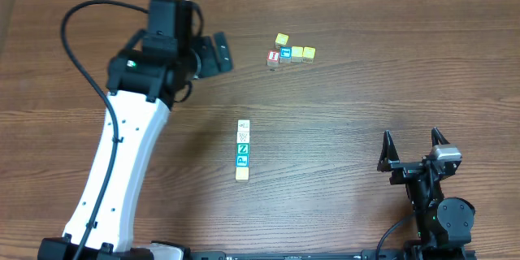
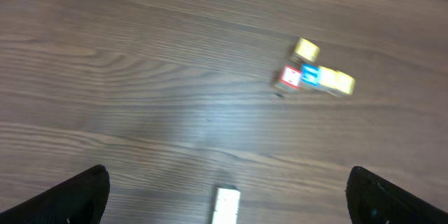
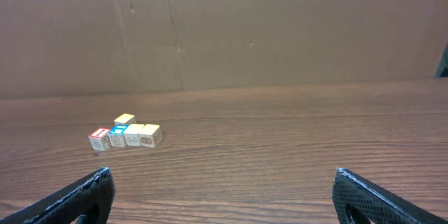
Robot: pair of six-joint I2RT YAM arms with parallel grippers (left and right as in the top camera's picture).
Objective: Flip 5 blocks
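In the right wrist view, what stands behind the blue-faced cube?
A yellow-topped cube, then bare table and a cardboard wall. The blue-faced cube covers the yellow cube's lower part, so its front face cannot be seen.

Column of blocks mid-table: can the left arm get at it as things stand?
Probably yes. The left end effector hangs open over the bare table, apart from the column of blocks, with nothing between them. The second block cluster sits well off to the side.
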